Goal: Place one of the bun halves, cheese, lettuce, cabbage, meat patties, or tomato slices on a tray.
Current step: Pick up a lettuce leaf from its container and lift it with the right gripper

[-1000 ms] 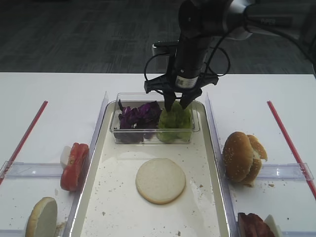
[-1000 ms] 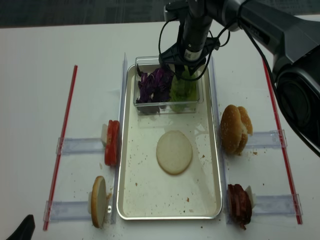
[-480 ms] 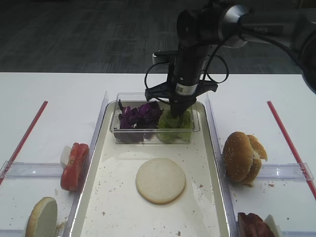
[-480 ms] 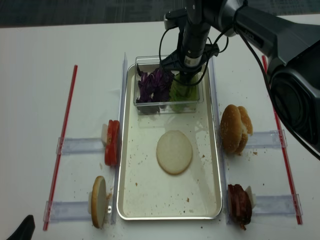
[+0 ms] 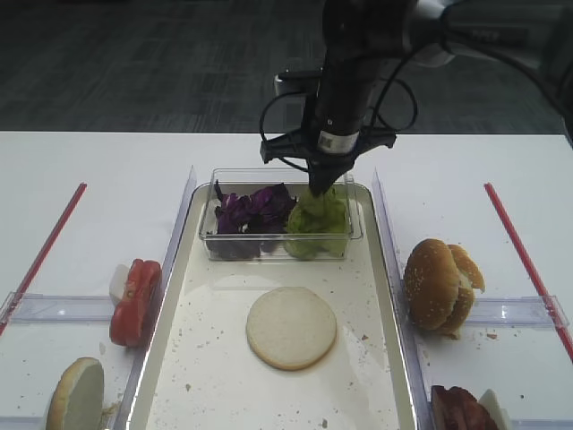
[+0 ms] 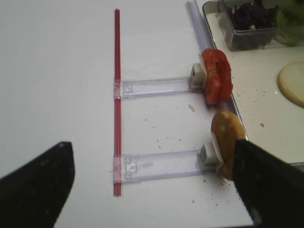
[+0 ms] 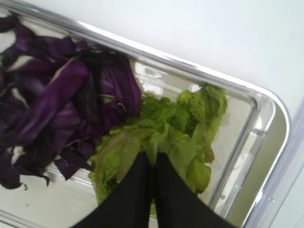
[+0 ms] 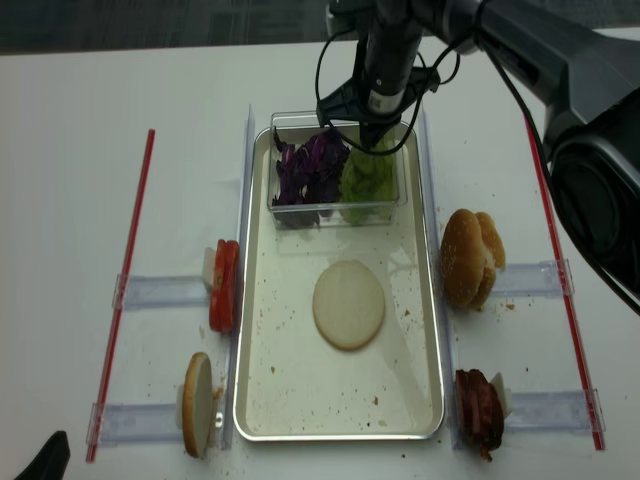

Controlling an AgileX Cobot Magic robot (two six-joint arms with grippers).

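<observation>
My right gripper (image 7: 153, 159) is shut on the lettuce (image 7: 183, 137), pinching a frilly green leaf at the top of the pile. The lettuce (image 5: 318, 218) lies in the right half of a clear box, next to the purple cabbage (image 5: 251, 208). That box stands at the far end of the tray (image 5: 210, 358). The right gripper (image 5: 320, 186) points straight down over the box. A pale bun disc (image 5: 291, 327) rests in the middle of the tray. My left gripper (image 6: 152, 190) is open over bare table, left of the tray, holding nothing.
Tomato slices (image 5: 134, 300) and a bun half (image 5: 76, 399) stand on clear holders left of the tray. Sesame bun halves (image 5: 439, 285) and meat patties (image 5: 461, 412) stand on its right. Red strips (image 5: 45, 246) (image 5: 524, 255) run along both sides.
The right gripper's fingers, spread in the lettuce a second ago, have closed on a leaf and risen slightly. Nothing else has moved.
</observation>
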